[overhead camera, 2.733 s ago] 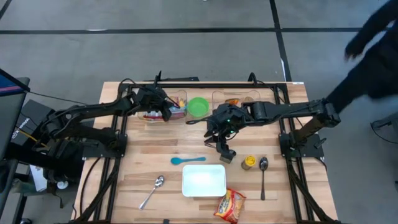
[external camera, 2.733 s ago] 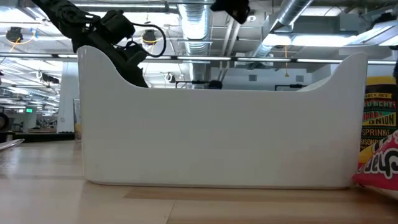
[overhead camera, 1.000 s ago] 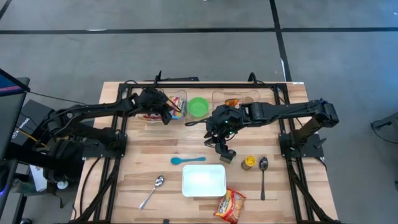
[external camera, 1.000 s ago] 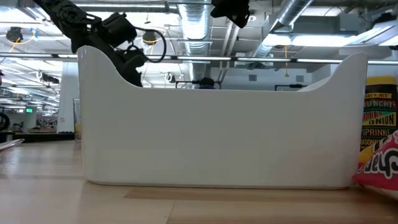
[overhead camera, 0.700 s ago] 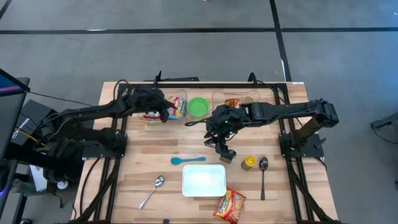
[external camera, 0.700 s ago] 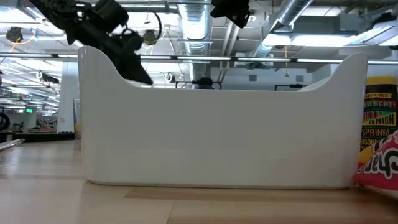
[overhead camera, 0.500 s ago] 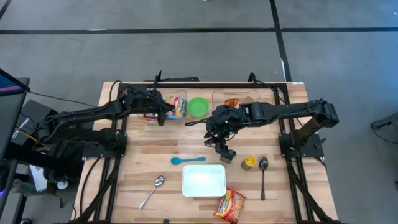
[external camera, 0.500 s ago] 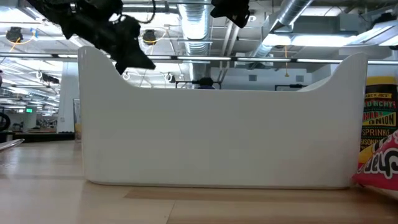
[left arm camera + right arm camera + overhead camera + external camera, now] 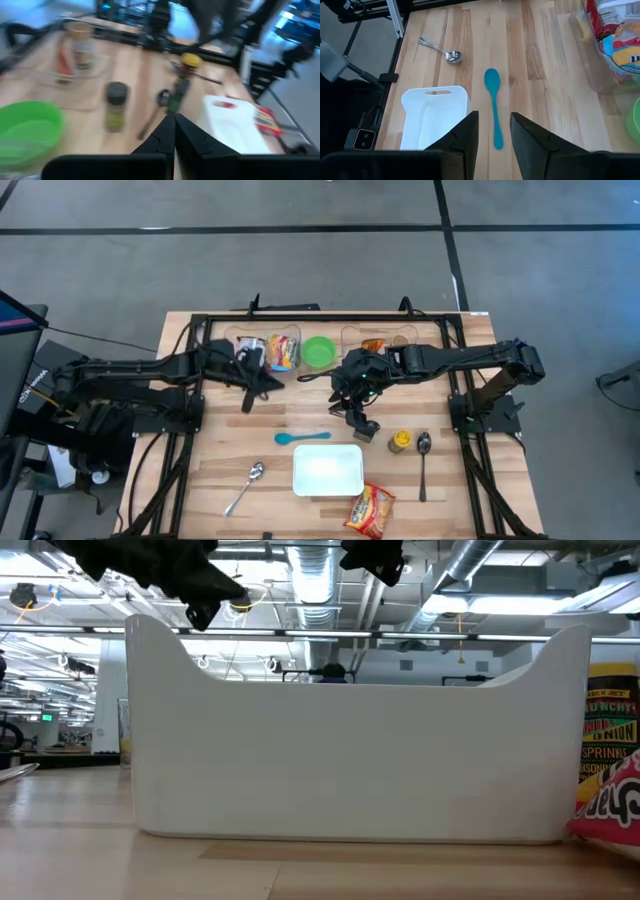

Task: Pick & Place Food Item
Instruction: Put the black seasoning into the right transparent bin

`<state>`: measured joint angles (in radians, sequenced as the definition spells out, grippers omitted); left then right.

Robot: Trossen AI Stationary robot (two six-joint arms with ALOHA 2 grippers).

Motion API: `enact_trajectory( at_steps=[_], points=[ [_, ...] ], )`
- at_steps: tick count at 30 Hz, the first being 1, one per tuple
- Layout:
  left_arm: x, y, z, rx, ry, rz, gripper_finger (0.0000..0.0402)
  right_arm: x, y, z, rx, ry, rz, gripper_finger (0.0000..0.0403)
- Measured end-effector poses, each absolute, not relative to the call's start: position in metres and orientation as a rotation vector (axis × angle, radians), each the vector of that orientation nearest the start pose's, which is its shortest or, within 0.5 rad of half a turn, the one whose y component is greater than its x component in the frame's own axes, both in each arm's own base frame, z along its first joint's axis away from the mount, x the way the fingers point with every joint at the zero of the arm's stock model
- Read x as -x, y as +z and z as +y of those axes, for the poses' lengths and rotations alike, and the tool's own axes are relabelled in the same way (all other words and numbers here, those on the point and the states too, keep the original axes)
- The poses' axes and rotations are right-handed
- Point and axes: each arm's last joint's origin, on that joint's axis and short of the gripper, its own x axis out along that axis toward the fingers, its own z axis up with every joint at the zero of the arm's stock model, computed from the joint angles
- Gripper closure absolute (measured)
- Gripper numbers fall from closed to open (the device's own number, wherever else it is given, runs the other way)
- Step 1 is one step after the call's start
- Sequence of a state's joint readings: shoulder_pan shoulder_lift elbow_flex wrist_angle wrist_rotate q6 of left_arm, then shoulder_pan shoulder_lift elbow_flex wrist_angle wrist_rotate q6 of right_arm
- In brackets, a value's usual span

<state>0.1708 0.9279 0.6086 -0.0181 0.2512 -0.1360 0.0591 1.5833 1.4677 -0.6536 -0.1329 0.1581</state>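
Snack bag (image 9: 370,510) at table edge, left gripper (image 9: 248,396) closed empty, right gripper (image 9: 362,423) part-open.

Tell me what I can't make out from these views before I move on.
- Low view: the white plastic bin fills the frame and hides the tabletop behind it.
- Low view: the yellow seasoning jar and red snack bag are cut by the right edge.
- Left wrist view: motion blur makes the dark-lidded spice jar label unreadable.
- High view: contents of the clear plastic container are too small to identify.
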Motion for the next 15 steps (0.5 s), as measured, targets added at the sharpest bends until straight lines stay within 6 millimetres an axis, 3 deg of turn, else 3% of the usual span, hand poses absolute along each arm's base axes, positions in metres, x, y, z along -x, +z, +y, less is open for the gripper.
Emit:
enact_trajectory(
  at_steps=[7,15],
  points=[
    [-0.204,0.263,-0.003,0.180,-0.205,0.350,0.0402,-0.338,0.328,0.024,-0.200,0.107,0.836,0.0296],
    [-0.203,0.263,-0.020,0.164,-0.284,0.357,0.0402,-0.330,0.321,0.023,-0.304,0.038,0.962,0.0296]
  ],
)
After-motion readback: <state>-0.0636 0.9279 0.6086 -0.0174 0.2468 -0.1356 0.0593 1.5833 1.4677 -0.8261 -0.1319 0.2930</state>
